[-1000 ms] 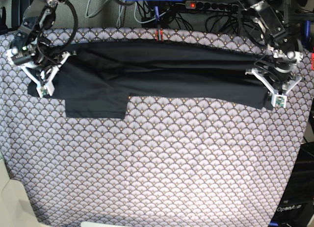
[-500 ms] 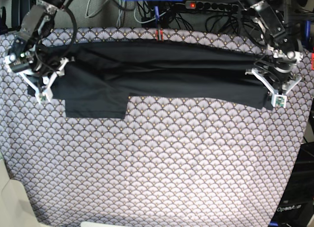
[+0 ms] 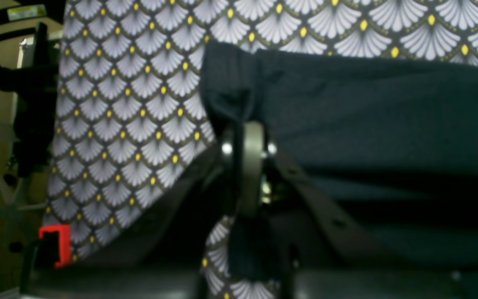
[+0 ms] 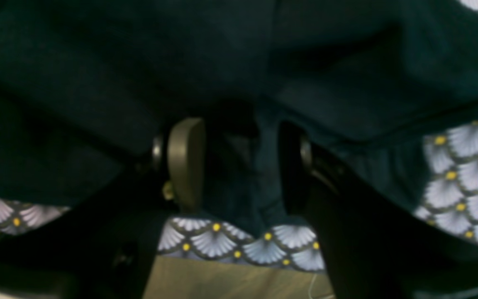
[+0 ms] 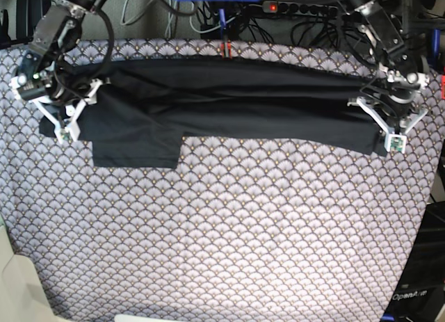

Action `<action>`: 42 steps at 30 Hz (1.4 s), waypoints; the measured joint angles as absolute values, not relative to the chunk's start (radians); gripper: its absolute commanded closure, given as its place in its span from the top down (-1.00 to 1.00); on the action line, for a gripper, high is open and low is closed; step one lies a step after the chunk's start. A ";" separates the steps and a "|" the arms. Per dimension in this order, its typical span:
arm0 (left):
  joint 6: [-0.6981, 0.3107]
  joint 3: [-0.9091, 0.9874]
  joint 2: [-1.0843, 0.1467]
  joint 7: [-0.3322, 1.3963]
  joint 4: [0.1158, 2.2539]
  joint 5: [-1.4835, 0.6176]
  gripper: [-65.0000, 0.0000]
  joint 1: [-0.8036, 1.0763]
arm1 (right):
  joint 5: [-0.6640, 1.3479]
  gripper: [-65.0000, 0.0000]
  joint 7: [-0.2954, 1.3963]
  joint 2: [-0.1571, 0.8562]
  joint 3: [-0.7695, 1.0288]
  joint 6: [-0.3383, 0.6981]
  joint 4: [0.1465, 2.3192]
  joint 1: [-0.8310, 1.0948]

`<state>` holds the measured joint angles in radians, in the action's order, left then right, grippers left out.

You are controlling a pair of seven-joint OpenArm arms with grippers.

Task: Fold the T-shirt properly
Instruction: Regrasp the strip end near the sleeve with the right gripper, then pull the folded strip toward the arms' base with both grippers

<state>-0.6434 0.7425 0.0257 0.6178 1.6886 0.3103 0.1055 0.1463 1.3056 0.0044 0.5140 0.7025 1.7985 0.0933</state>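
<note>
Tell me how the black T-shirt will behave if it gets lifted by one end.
Probably floppy: the T-shirt lies flat in soft folds on the tablecloth, so it should sag and drape. It likely bunches, as its edge crumples at the left gripper. Its loose sleeve flap would probably hang free.

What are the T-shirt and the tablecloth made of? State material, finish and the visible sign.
T-shirt: matte black knit, likely cotton; it drapes in soft folds with no sheen.
Tablecloth: printed woven cloth, probably cotton, flat matte finish; its repeating grey-white scallop fans with yellow dots lie smooth.
</note>
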 measured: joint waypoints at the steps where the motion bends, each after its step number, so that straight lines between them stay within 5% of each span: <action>1: -0.643 0.743 0.026 0.617 1.688 0.310 -1.00 0.105 | 0.147 -0.06 1.305 0.002 0.514 0.702 1.797 0.094; 17: -0.644 0.744 0.025 0.618 1.689 0.310 -1.00 0.106 | 0.159 -0.12 1.214 0.016 0.521 0.702 1.655 0.079; 23: -0.644 0.744 0.025 0.617 1.689 0.310 -1.00 0.105 | 0.183 -1.00 1.213 0.011 0.516 0.701 1.655 0.082; 42: -0.645 0.744 0.027 0.617 1.688 0.310 -1.00 0.105 | 0.162 -1.00 1.244 0.022 0.515 0.702 1.890 0.178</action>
<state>-0.6449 0.7437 0.0273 0.6174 1.6882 0.3096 0.1055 0.1623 1.2438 0.0219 0.5152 0.7025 1.8900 0.1783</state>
